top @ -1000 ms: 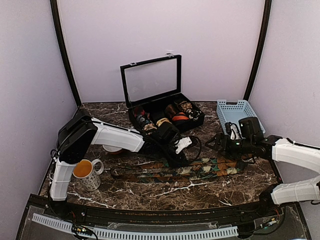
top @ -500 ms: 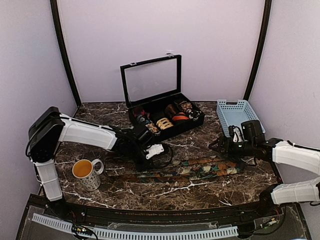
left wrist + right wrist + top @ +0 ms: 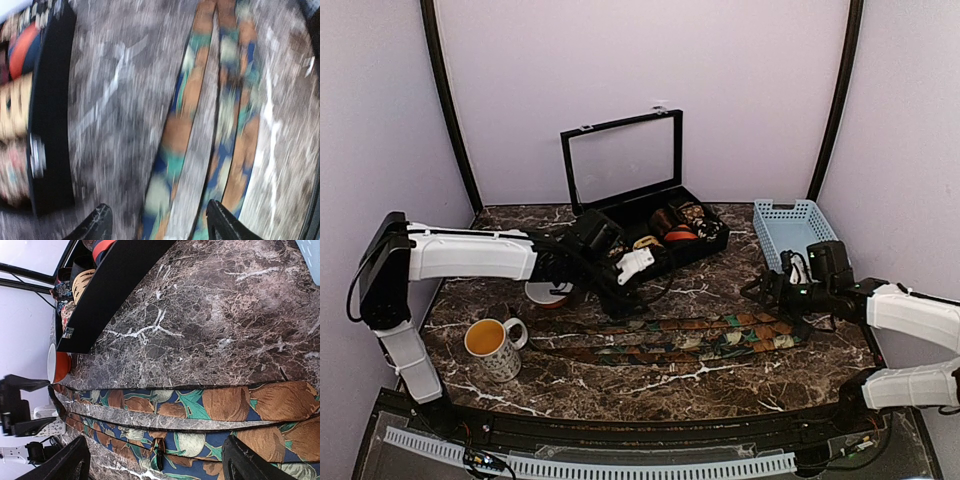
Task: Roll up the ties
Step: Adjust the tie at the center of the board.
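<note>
The long, narrow fabric neckties (image 3: 700, 335), leaf-patterned in brown, orange and dark blue-green, lie flat on the dark marble table (image 3: 720, 390) in front of the black glass-lidded display case (image 3: 700, 248). They run side by side, roughly parallel to its front wall. They look light, limp and thin, likely to slide on the polished stone and to slump unless rolled tightly. The best hold is probably a pinch on one tie's end, taken singly, with the strip pinned while it curls.

The left gripper (image 3: 638, 262) hovers just before the case's front-left part, fingers apart and empty. The right gripper (image 3: 160, 465) is spread wide and holds nothing, over the ties' broad ends, right of the case and nearer.
</note>
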You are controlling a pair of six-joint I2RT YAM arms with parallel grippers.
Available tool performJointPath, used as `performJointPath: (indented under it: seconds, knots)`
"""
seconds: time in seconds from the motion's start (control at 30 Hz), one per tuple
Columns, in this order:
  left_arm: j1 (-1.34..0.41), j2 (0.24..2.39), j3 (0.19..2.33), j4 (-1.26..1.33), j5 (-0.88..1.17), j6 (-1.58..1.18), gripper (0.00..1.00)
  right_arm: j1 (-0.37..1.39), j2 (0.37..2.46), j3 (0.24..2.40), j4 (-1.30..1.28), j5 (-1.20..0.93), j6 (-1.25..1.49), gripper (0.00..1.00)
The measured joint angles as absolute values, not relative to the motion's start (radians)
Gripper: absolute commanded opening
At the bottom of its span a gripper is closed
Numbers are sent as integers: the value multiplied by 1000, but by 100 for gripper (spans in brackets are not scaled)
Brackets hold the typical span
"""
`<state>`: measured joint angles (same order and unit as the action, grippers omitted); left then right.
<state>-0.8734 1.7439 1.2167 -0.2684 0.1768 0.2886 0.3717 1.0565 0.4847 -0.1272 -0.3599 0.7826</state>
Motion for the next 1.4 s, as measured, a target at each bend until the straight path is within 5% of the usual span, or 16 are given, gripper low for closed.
performJointPath:
  seconds: [0.4, 0.7, 0.83, 0.93, 1.1, 1.4]
  knots:
    - [-942, 2268, 1704, -86, 332, 197, 54, 363, 1003, 485, -128, -362, 782, 91]
    - [-954, 2319, 1697, -189, 304, 238, 11, 355, 1007, 480, -125, -376, 779, 91]
    - [-954, 2188, 1518, -216, 249, 267, 4, 353, 1010, 461, -120, -382, 779, 91]
    - [-952, 2042, 1318, -225, 202, 289, 7, 352, 1010, 449, -120, -389, 778, 91]
    - [-945, 1854, 1104, -261, 141, 303, 36, 348, 1010, 420, -89, -415, 776, 90]
    - [-941, 1858, 1250, -188, 173, 268, 39, 348, 1031, 403, -74, -442, 765, 86]
